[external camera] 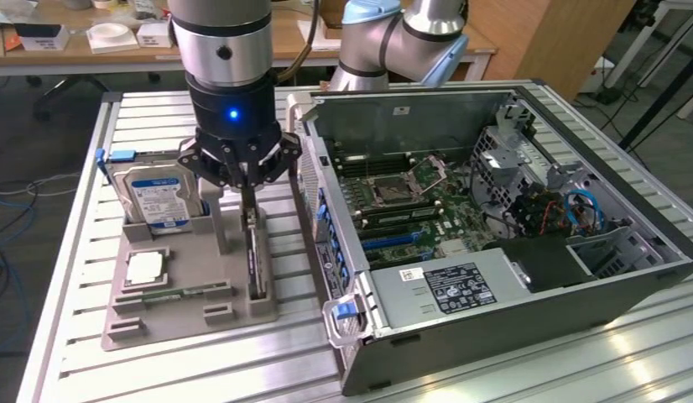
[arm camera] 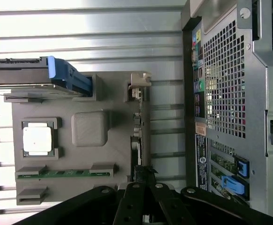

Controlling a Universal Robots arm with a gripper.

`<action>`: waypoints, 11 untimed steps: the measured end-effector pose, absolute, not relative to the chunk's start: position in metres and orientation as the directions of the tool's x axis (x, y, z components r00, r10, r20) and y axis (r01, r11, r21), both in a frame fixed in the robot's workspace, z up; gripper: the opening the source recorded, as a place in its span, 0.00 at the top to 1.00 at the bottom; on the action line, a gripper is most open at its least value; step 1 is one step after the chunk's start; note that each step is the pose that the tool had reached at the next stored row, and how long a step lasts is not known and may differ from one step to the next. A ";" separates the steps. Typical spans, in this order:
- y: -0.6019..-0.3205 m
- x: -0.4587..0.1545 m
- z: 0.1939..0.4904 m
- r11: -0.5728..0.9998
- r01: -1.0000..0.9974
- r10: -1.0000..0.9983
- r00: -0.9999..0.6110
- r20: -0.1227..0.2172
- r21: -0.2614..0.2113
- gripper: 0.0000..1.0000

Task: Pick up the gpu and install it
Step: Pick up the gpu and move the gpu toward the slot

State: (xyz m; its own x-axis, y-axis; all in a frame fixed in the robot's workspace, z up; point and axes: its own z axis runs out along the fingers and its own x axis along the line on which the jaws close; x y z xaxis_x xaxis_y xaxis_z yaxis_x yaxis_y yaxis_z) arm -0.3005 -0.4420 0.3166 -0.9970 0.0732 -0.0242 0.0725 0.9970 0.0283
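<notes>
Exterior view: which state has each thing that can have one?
gpu: on edge in the tray.
gripper: fingers shut on the gpu.
hard drive: upright in the tray.
memory stick: on edge in the tray.
computer case: on its side, open.

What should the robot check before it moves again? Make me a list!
1. The gripper lined up on the gpu: ok, it sits at the card's top edge.
2. Fingers closed on the gpu: ok, they pinch together at the card.
3. The gpu upright in its slot of the gray tray: ok, not lifted yet.
4. The computer case open: ok, the motherboard shows inside.
5. A free slot for the card on the motherboard: cannot tell.
6. The hard drive clear of the gripper: ok, there is a clear gap between them.
</notes>
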 end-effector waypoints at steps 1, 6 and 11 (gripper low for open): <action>-0.442 -0.300 0.317 0.997 0.072 0.073 -0.997 -0.024 0.028 0.89; -0.442 -0.300 0.317 0.997 0.072 0.073 -0.997 -0.024 0.028 0.89; -0.442 -0.300 0.317 0.997 0.072 0.073 -0.997 -0.024 0.028 0.71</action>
State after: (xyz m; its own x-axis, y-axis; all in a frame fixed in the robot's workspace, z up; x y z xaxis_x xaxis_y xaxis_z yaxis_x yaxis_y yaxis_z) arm -0.3005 -0.4420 0.3166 -0.9970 0.0731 -0.0242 0.0724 0.9970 0.0283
